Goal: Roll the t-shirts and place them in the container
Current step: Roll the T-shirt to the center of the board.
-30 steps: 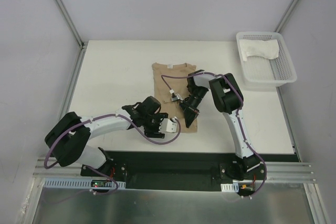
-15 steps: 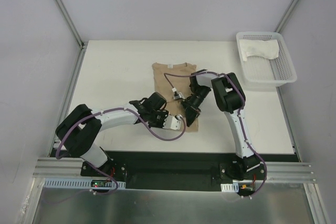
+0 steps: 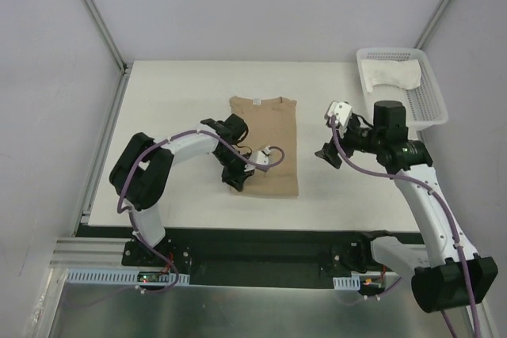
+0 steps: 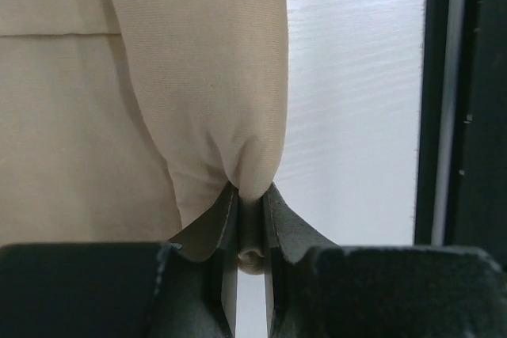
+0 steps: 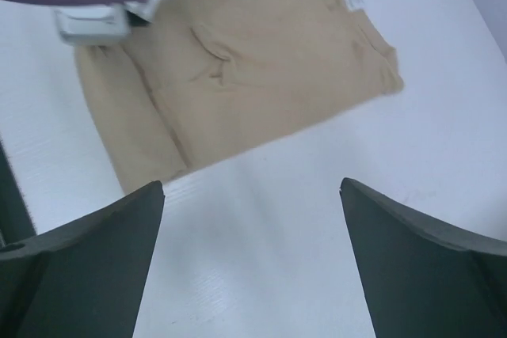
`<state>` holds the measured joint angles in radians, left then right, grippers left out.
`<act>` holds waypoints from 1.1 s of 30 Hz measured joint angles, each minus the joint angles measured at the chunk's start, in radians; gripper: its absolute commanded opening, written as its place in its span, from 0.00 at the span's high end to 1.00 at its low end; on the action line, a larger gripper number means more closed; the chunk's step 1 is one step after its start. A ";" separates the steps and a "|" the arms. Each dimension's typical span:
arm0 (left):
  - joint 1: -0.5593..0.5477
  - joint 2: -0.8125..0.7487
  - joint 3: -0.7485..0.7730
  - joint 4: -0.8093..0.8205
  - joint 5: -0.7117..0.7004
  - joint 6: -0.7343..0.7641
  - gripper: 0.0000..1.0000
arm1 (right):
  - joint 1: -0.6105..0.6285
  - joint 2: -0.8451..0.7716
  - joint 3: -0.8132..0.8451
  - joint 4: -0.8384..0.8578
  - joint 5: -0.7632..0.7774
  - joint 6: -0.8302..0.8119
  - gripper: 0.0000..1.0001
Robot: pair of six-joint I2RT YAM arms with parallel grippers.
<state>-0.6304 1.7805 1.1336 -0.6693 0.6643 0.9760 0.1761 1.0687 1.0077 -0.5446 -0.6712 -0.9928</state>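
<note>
Right end effector has pulled away, released; left end effector pinches the tan t-shirt; I judge rolling barely begun

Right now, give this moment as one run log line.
left gripper: shut on tan shirt | right gripper: open, beside tan shirt | white shirt: in basket
</note>
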 measured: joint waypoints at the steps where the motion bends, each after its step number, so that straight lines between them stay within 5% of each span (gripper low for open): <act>1: 0.009 0.025 0.030 -0.035 0.019 0.001 0.94 | 0.030 -0.015 0.018 -0.009 -0.021 -0.020 0.04; 4: 0.024 0.100 0.116 -0.135 0.073 0.006 0.94 | 0.124 0.066 0.047 -0.047 -0.014 -0.062 0.04; 10: 0.037 0.220 0.237 -0.288 0.163 0.013 0.94 | 0.345 0.089 -0.293 -0.018 0.069 -0.120 0.04; 28: 0.082 0.306 0.319 -0.443 0.253 0.011 0.94 | 0.567 0.350 -0.220 0.117 0.247 -0.122 0.01; 33: 0.083 0.329 0.330 -0.464 0.269 0.012 0.93 | 0.591 0.416 -0.192 0.129 0.294 -0.116 0.35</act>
<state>-0.5476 2.1094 1.4635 -1.1336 0.9337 0.9882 0.7666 1.4845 0.8162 -0.4160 -0.3771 -1.1088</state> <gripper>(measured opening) 0.106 0.839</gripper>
